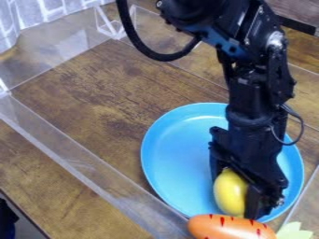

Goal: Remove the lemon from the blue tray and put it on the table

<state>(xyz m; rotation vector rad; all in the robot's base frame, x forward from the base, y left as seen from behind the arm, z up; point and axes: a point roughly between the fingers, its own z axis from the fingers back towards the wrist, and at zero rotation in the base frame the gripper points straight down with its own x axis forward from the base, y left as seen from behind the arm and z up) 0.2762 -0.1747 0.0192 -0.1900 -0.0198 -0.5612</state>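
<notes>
The yellow lemon (229, 194) lies in the near right part of the round blue tray (174, 149), which rests on the dark wood table (112, 84). My black gripper (241, 191) reaches straight down over the lemon, with its fingers on either side of the fruit. The right side of the lemon is hidden behind a finger (266, 198). Whether the fingers press on the fruit cannot be made out.
An orange toy carrot (228, 228) with green leaves lies at the bottom edge, just in front of the tray. Clear plastic walls (62, 159) run along the left and near sides of the table. The black arm (243, 56) rises over the tray's right half.
</notes>
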